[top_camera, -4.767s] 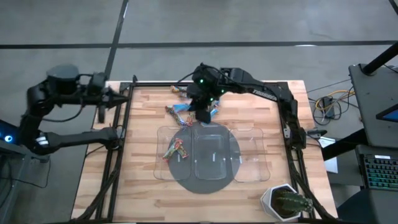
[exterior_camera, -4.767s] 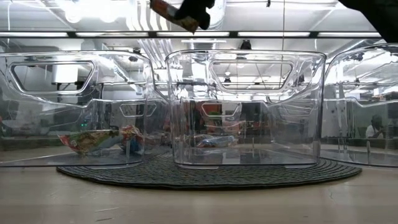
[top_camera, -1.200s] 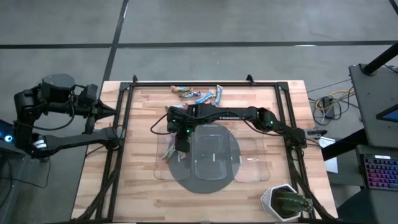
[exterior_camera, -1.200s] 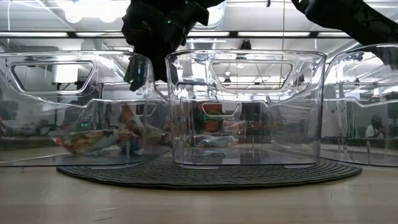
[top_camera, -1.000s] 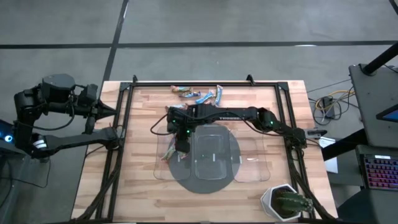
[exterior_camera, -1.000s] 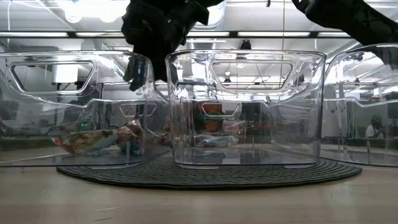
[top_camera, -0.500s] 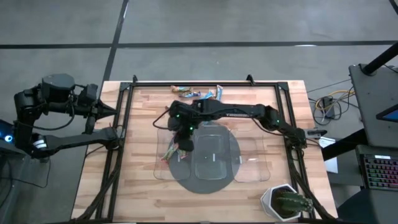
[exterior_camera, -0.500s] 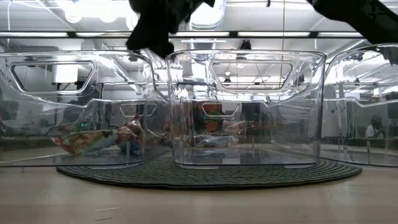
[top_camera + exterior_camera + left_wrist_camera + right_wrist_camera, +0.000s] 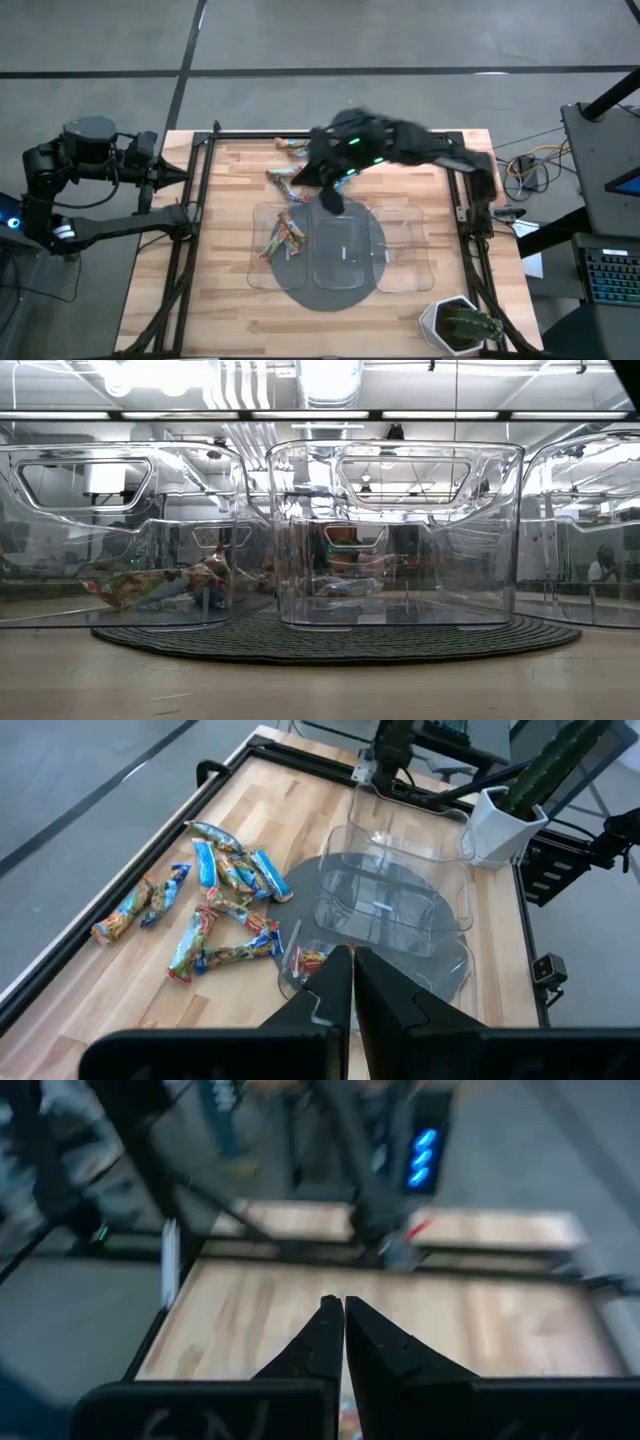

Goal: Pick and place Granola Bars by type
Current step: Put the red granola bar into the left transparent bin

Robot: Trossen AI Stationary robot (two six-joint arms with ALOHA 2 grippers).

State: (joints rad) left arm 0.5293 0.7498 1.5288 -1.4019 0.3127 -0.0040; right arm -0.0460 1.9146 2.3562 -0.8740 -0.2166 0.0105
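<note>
Clear plastic trays point(image 9: 400, 250) sit in a row on a dark round mat point(image 9: 300, 285), and from above the right tool point(image 9: 330, 200) hangs over the far edge of the middle one, pinched shut with nothing in it as far as I can see. A few granola bars point(image 9: 283, 236) lie in the tray off to its side, and the loose pile point(image 9: 290, 172) lies on the table just beyond it. The left tool point(image 9: 160, 172) is parked way out at the table's edge, closed and empty too.

At table height only a dark bit of an arm shows in the top right corner, besides the see-through trays with the multicoloured bars point(image 9: 160, 585) in the left-hand one.

The left wrist camera looks past its closed fingers point(image 9: 335, 985) at the scattered blue, orange and red bars point(image 9: 215, 910) on the wood.

The right wrist camera is one big smear past shut fingers point(image 9: 330, 1335).

If it's heading for the next bar, I'd say open up first, pick one off the edge of the pile, and check the colour so it lands in the matching tray.
</note>
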